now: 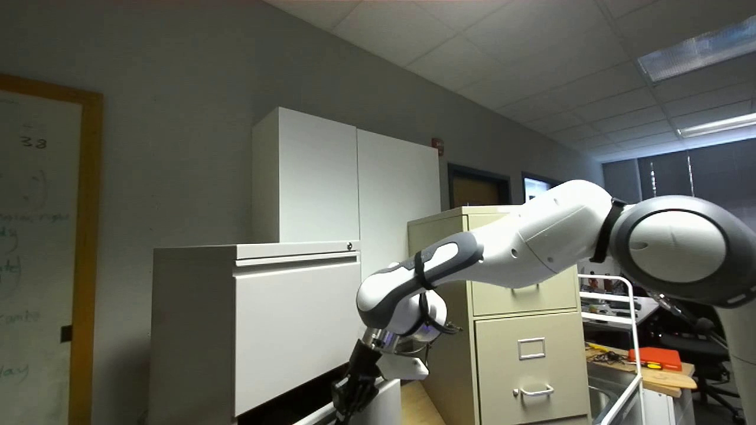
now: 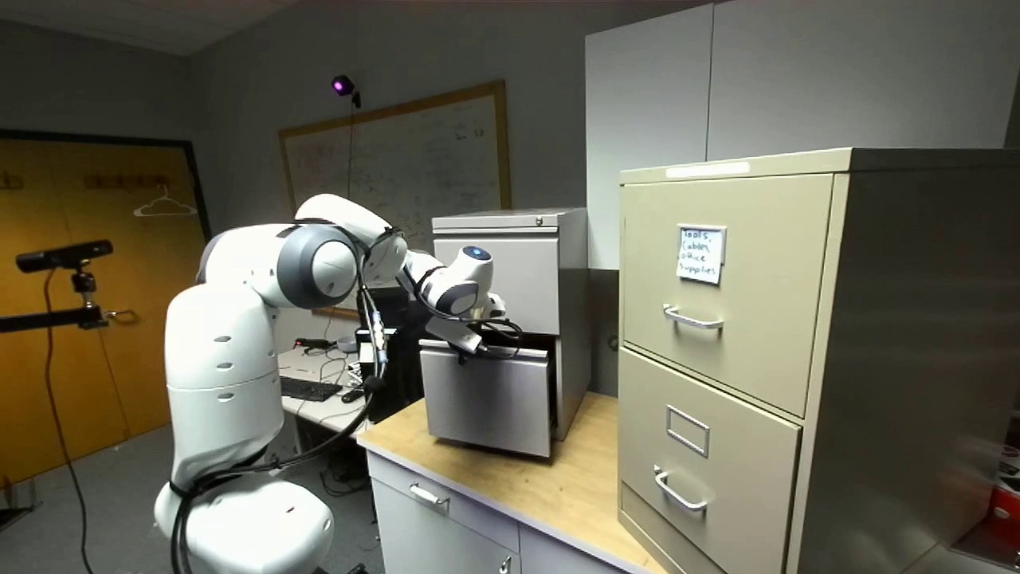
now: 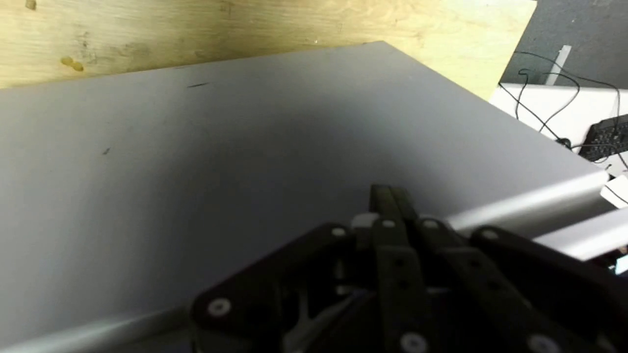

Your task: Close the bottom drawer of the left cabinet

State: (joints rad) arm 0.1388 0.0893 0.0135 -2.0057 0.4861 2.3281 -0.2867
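Plainly, the grey, faintly marked bottom drawer (image 2: 488,402) juts from its cabinet (image 2: 530,279), the pincer (image 3: 390,192) pressed together.

Left cabinet (image 2: 527,283): pale grey, boxy, upright on the wooden table (image 2: 586,478)
Bottom drawer (image 2: 488,405): flat grey front, partly open, jutting out
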